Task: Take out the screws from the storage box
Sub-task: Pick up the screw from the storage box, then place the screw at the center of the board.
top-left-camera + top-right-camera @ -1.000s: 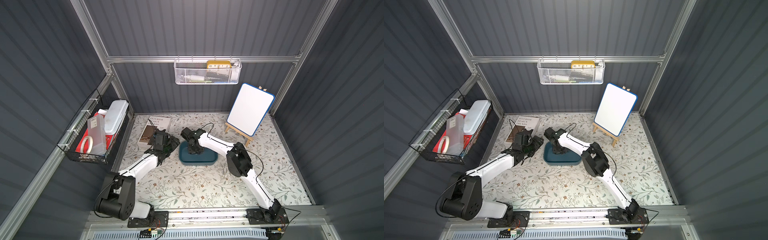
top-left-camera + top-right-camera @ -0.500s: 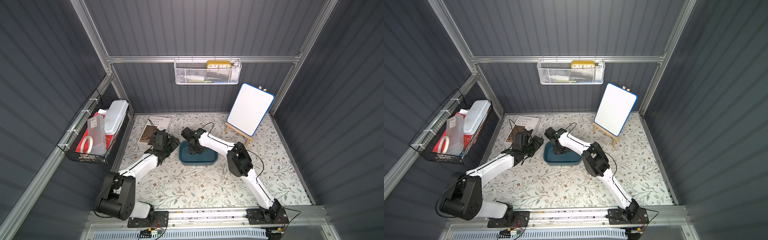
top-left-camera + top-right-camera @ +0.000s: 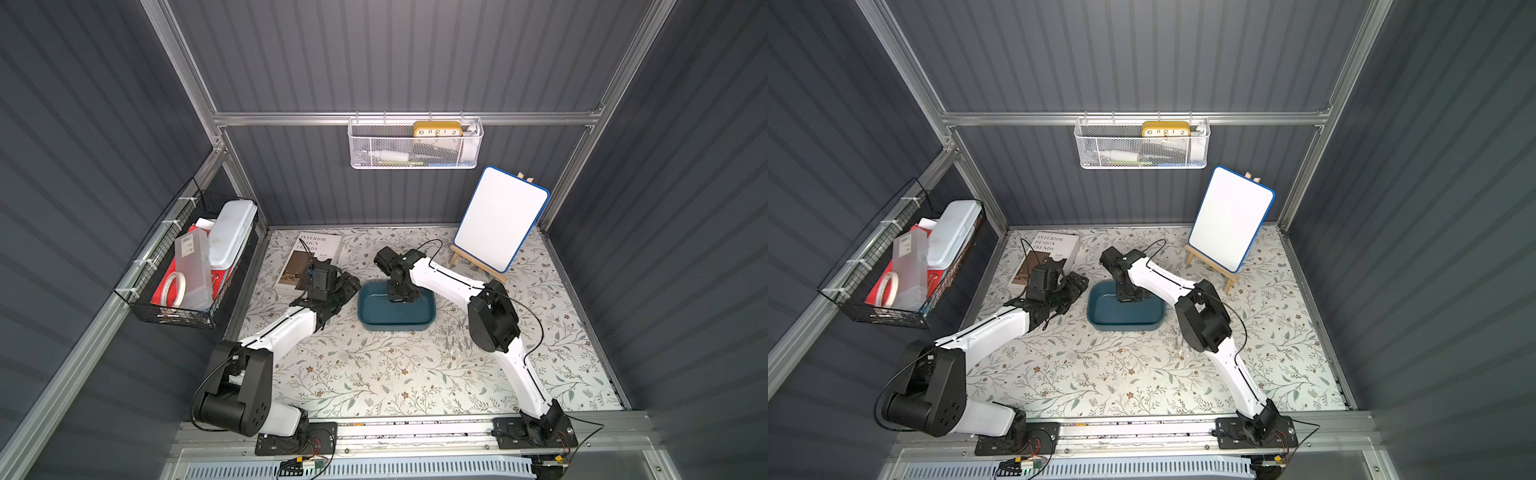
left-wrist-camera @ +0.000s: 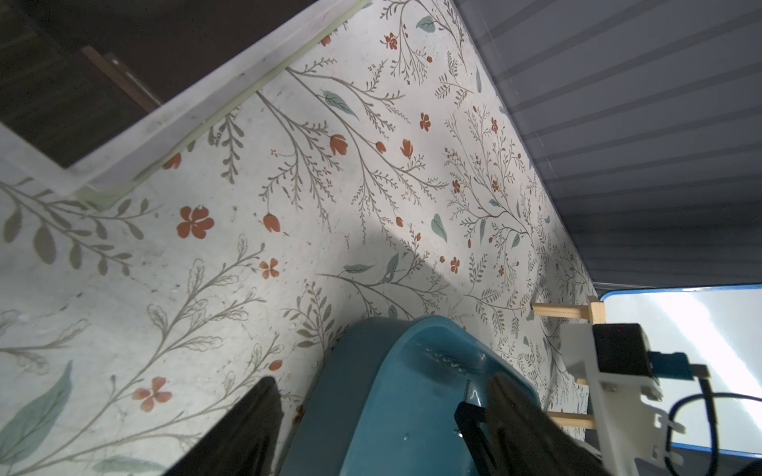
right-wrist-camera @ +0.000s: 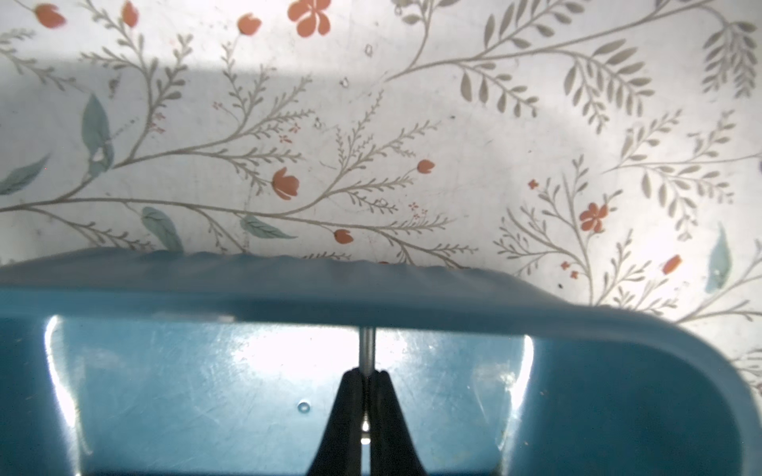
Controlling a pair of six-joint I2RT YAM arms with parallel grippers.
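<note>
One screw [image 5: 368, 350] sits by the wall inside the storage box [image 5: 618, 329]; the right gripper [image 5: 366, 373] has just pinched together on its shank, so lifting out looks next; other screws [image 3: 451, 336] already lie on the table [image 3: 374, 374]; the left gripper [image 4: 383, 381], fingers apart, hovers above the rim.

Screw [image 5: 367, 350] partly hidden within right tool [image 5: 366, 377]

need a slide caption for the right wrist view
Right gripper shut on a thin silvery screw inside the teal storage box, floral tabletop beyond its rim.
</note>
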